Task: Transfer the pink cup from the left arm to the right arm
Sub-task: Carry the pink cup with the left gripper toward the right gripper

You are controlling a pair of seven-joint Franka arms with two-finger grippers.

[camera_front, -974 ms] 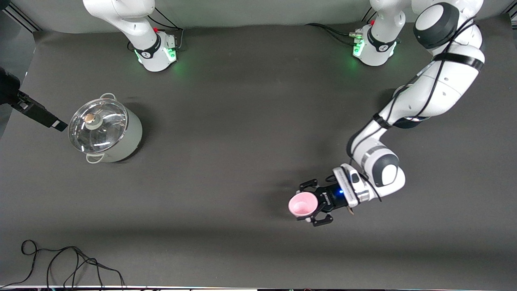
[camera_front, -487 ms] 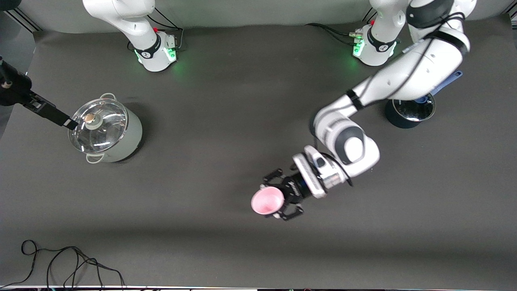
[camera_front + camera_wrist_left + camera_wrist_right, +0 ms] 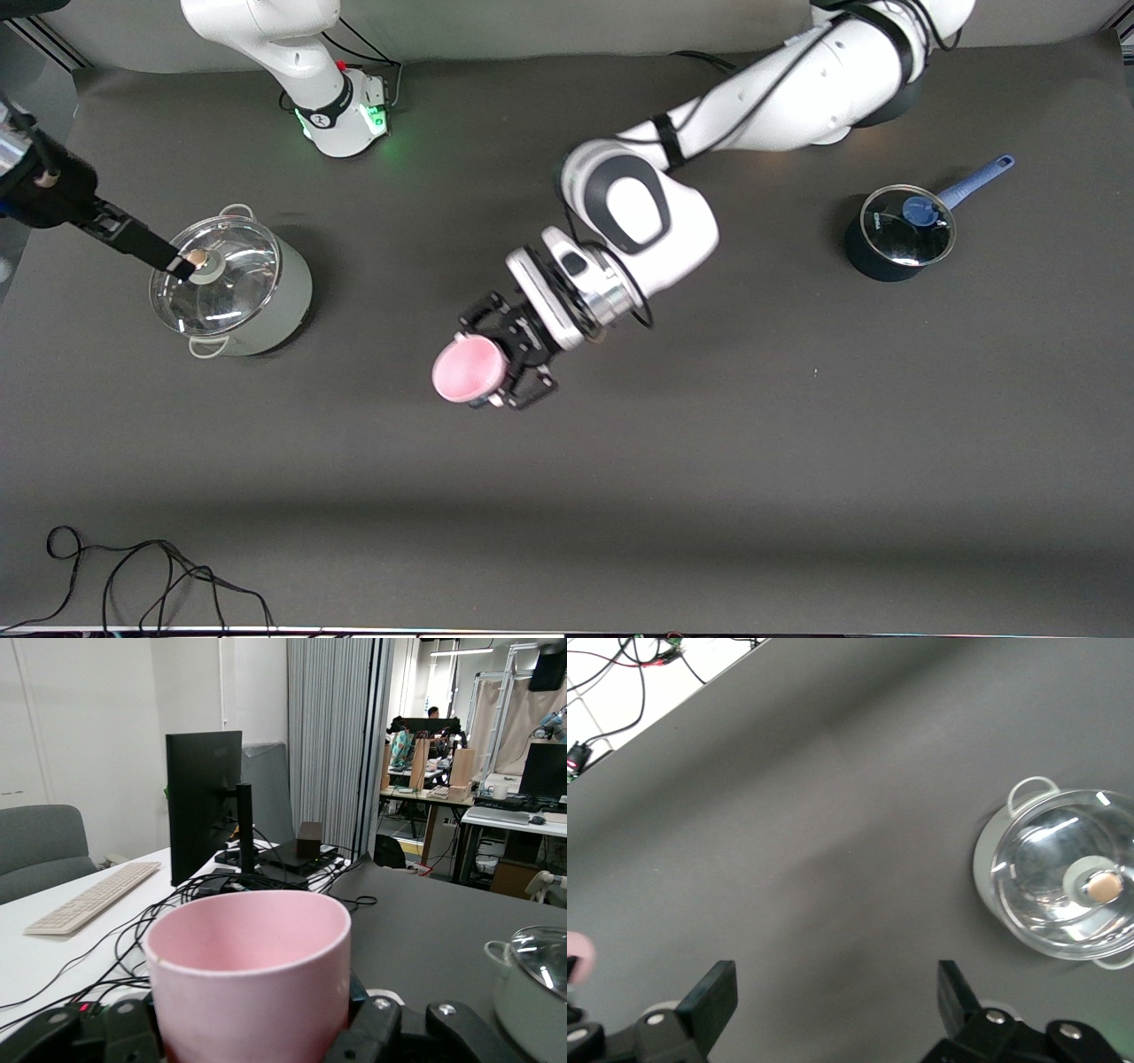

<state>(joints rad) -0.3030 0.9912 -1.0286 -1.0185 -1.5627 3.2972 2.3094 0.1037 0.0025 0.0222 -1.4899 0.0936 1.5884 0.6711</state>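
left gripper [image 3: 493,359] carried pink cup [image 3: 468,371] toward table middle (fingers clamped) | right gripper [image 3: 833,1010] fingers wide apart

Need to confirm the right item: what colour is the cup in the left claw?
Plain light pink; the pink cup shows best in the left wrist view.

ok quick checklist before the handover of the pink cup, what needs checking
1. Left end effector gripping the pink cup: ok, fingers clamp its sides.
2. Cup off the table, over bare mat mid-table: ok.
3. Right end effector open to receive: ok, fingers spread wide.
4. Right end effector at the cup: not ok, it hangs by the lidded steel pot.
5. Path between pot and cup free: ok, only bare mat.
6. Blue-handled saucepan out of the way: ok.
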